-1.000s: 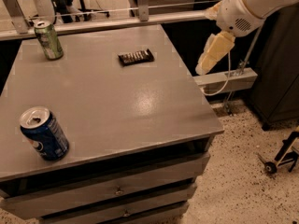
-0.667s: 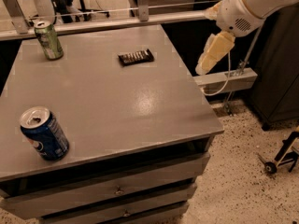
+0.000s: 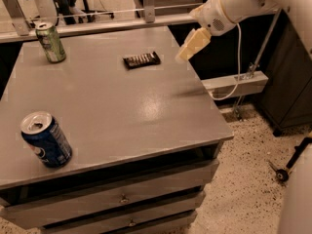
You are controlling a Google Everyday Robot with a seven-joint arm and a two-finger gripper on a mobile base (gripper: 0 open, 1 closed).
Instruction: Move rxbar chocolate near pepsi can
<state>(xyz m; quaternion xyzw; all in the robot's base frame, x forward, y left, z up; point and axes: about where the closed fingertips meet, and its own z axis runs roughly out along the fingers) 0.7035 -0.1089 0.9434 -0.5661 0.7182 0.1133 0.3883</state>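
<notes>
The rxbar chocolate is a flat black bar lying on the far right part of the grey tabletop. The pepsi can is a blue can with a silver top, standing upright near the front left edge. My gripper, on a white arm coming from the upper right, hangs above the table's right side, just to the right of the bar and a little above it. It holds nothing.
A green can stands upright at the far left corner. The table has drawers below its front edge. A metal rail runs behind the table. A speckled floor and a dark cabinet lie to the right.
My arm and gripper have moved left, from beyond the table's right edge to over the table beside the bar. The bar and both cans have not moved.
</notes>
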